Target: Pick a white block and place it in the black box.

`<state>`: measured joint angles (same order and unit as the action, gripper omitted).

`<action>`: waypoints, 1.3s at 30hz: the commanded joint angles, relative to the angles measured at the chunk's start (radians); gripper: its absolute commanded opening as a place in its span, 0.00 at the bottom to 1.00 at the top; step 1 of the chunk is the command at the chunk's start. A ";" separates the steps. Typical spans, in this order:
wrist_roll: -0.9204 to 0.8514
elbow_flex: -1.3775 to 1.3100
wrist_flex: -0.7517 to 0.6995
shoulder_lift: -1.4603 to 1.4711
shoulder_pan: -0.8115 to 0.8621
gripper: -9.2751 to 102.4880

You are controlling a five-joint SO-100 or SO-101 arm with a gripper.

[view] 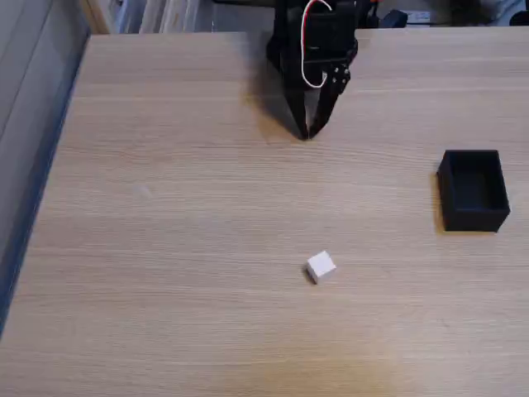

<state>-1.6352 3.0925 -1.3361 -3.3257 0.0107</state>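
Fixed view, status: task looks unstarted. White block (321,266) sits free on the wooden table (165,248), lower centre of frame, slightly right of middle, turned a bit askew to the table edges, nothing touching it. Black box (473,190) stands open-topped at the right edge, mid-height of frame; interior reads dark, can't see any contents, and the block is plainly not in it. Block and box well apart. So remaining: approach, grasp, lift, carry to the right, release over box, i.e. all of it. Arm pose: black arm w/ white and red cabling enters from top centre, folded near its base, gripper (307,132) pointing down toward the table in the upper-centre area, well apart from block, which lies below it in frame and roughly in line w/ it. Fingers converge to a point, tips look together, nothing held between them. Next move, judged: open jaws, reach toward lower centre.
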 commanded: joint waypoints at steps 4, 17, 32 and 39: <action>0.003 -0.026 -0.011 0.037 -0.005 0.08; 0.152 -0.245 0.104 0.341 -0.072 0.17; 0.146 -0.408 0.387 0.718 -0.037 0.34; 0.127 -0.443 0.568 0.844 -0.029 0.34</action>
<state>-1.4987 2.6921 -0.8268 -2.5203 -0.0291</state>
